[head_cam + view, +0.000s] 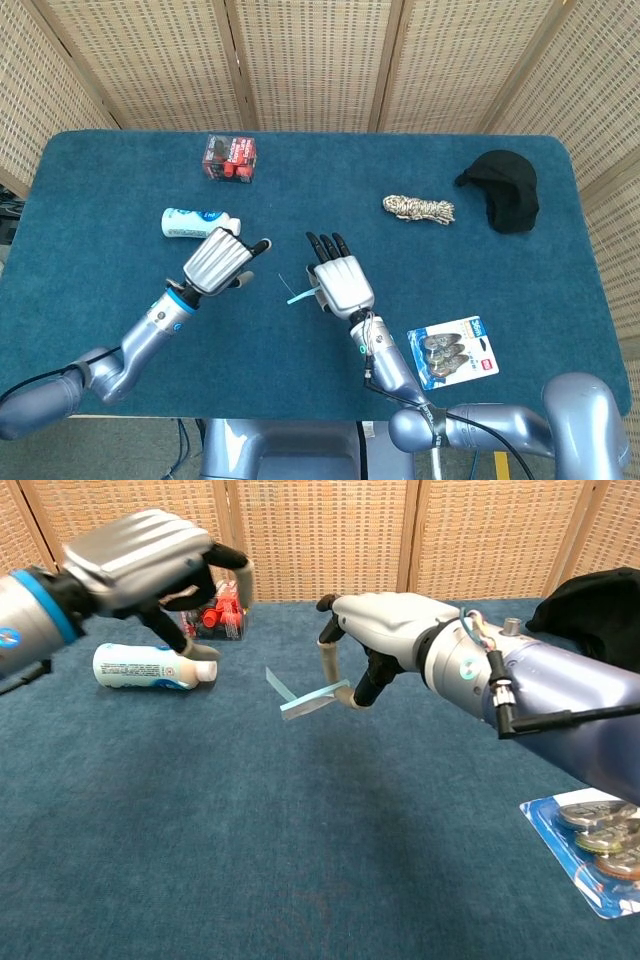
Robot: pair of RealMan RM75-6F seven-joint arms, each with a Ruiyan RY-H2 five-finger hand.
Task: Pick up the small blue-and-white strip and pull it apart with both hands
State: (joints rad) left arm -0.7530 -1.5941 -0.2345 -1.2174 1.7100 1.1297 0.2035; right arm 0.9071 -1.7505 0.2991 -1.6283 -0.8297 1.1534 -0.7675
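The small blue-and-white strip [297, 295] [305, 698] hangs a little above the blue tabletop, near its middle. My right hand [340, 282] [385, 630] pinches its right end between thumb and a finger, and the free end points left. My left hand [215, 262] [150, 565] hovers to the left of the strip, apart from it, holding nothing. Its fingers are bent, with a gap between them and the thumb.
A white bottle [200, 222] [150, 667] lies on its side behind the left hand. A red-and-black box [230, 157] stands at the back. A rope coil [418, 208] and black cap [505, 190] lie back right. A blister pack [455, 352] lies front right.
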